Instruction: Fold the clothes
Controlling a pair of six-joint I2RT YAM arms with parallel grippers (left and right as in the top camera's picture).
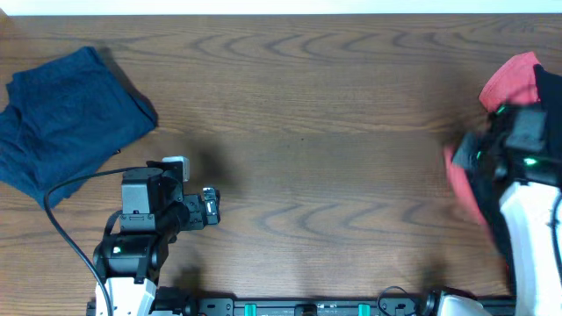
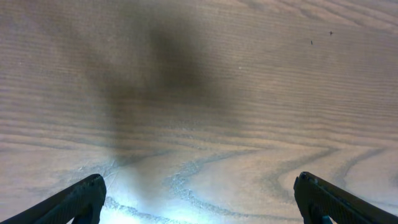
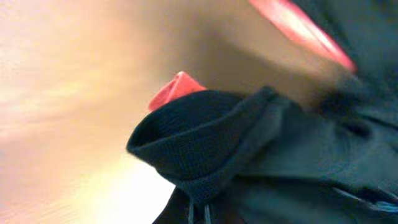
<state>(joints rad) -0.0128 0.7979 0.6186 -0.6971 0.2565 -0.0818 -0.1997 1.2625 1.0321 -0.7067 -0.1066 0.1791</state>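
Observation:
The black shirt [image 3: 249, 143] covers the right and lower middle of the right wrist view, bunched and lifted into a fold. My right gripper [image 3: 198, 211] is shut on the lower edge of that fold. In the overhead view it [image 1: 470, 154] is at the table's right side, over black fabric [image 1: 493, 215] and the coral-red garment [image 1: 512, 77]. A bit of coral-red [image 3: 175, 90] shows behind the black fold. The navy blue garment [image 1: 66, 118] lies crumpled at the far left. My left gripper [image 1: 211, 206] is open and empty over bare wood, its fingertips wide apart in the left wrist view [image 2: 199, 196].
The wooden table [image 1: 307, 114] spans the whole view. A black cable [image 1: 66, 189] runs from the left arm across the navy garment's lower edge. A rail [image 1: 307, 307] with both arm bases runs along the front edge.

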